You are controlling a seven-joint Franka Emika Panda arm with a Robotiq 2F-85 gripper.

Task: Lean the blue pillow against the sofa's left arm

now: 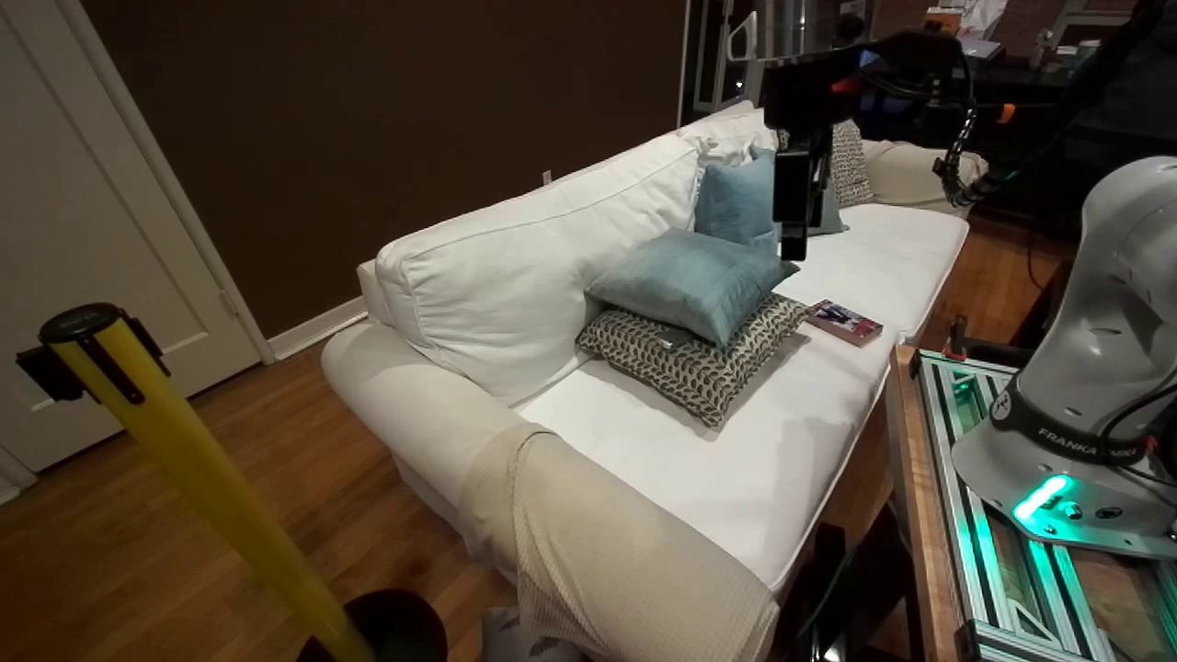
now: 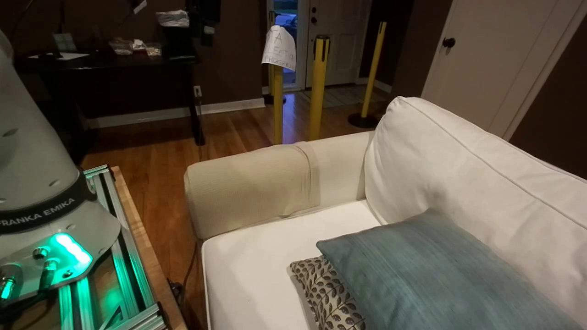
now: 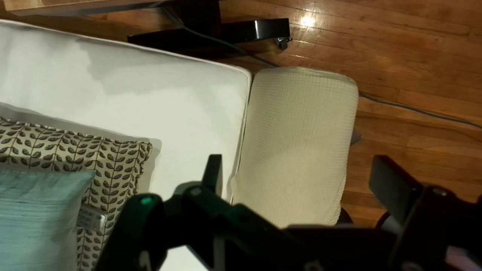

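Currently, blue pillow [image 1: 690, 276]: lying on the patterned pillow [image 1: 703, 377], toward the back edge of the seat [image 1: 782, 441]; not yet leaned.
Apparent remote [image 3: 91, 218]: on the patterned pillow, partly under or just beside the blue one; a sideways drag could sweep it off.
Left arm [image 2: 341, 167]: along the seat's end edge, a throw [image 2: 247, 188] over its front-corner half; loose cloth may slip, letting the pillow slump.
Gripper [image 3: 297, 169]: aloft, fingers spread, holding nothing; reaching too deep would probably pinch both pillows.

We read "FRANKA EMIKA" on the black band [image 2: 43, 213] ringing the robot arm [image 2: 31, 142]. A sign [image 2: 279, 47] on a yellow post [image 2: 278, 107] shows us "TA," "ECTI" and "PROG."
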